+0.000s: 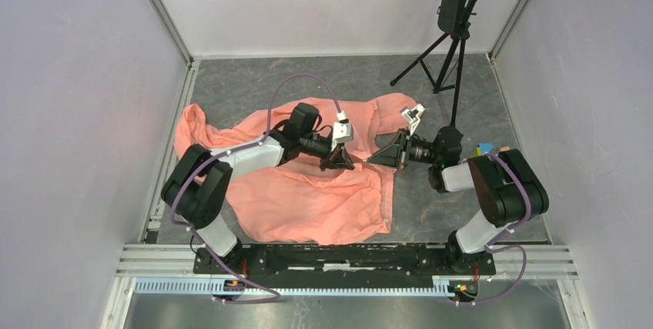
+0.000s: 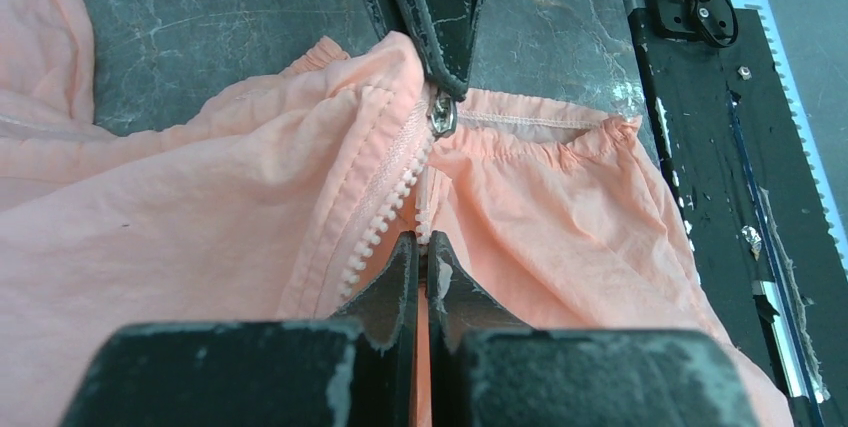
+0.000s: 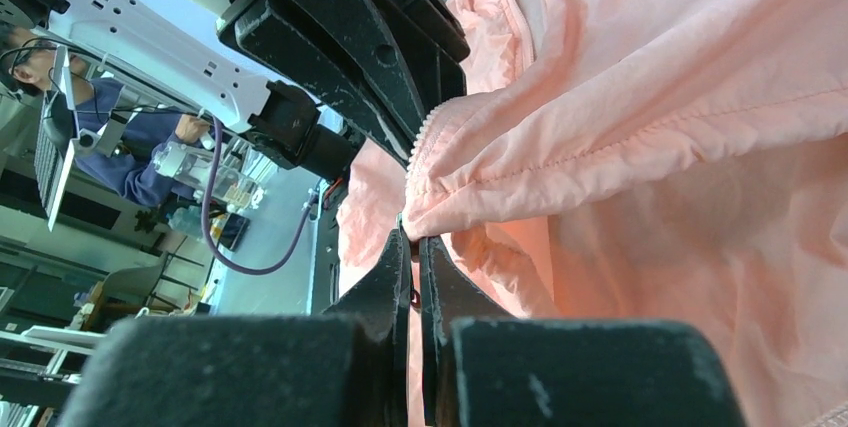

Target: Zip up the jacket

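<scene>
The salmon-pink jacket (image 1: 308,198) lies spread on the dark table, hem toward the right. Its pale zipper strip (image 2: 385,217) runs between my two grippers, which meet over the jacket's front. My left gripper (image 1: 339,163) is shut on the zipper strip just above the hem; in its wrist view the fingertips (image 2: 422,242) pinch the teeth. My right gripper (image 1: 381,156) is shut on the metal zipper pull (image 2: 441,115) at the hem end. In the right wrist view the right gripper (image 3: 413,239) pinches the fabric edge (image 3: 680,147), with the left gripper (image 3: 418,139) just beyond.
A black tripod (image 1: 454,59) stands at the back right. Small coloured blocks (image 1: 485,148) sit by the right arm. A black base rail (image 1: 339,256) runs along the near edge. Grey walls enclose the table on three sides.
</scene>
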Robot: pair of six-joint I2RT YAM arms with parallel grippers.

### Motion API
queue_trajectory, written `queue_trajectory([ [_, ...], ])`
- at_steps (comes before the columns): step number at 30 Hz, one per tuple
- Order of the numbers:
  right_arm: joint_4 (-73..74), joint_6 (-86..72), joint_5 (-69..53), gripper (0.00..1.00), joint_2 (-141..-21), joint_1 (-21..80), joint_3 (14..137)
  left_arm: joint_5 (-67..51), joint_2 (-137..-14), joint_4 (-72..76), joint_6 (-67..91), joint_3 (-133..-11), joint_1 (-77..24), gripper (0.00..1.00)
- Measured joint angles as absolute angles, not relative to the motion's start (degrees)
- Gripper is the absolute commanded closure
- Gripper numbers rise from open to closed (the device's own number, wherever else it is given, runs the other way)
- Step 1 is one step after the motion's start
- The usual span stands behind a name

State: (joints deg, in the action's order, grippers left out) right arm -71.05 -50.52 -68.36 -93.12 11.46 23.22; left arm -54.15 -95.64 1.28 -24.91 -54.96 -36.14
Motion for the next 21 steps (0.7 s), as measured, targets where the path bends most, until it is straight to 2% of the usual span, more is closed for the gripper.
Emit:
queue_trajectory([
  [3, -69.6, -48.6, -68.3, 1.0, -93.1, 11.5, 23.3, -54.4, -95.2, 2.3, -24.8, -54.6, -35.7, 0.98],
  [8, -55.5, -38.8, -66.9, 1.0, -92.8, 11.5, 25.5, -54.5, -95.2, 2.5, -24.8, -54.6, -35.7, 0.98],
  [11, -52.0, -36.0, -66.5, 1.0, -92.6, 11.6, 26.2, -54.6, -95.2, 2.7, -24.8, -54.6, -35.7, 0.98],
  [21, -67.0, -46.2, -67.3, 1.0, -92.6, 11.9, 24.1, -54.6, -95.2, 2.7, -24.8, -54.6, -35.7, 0.98],
])
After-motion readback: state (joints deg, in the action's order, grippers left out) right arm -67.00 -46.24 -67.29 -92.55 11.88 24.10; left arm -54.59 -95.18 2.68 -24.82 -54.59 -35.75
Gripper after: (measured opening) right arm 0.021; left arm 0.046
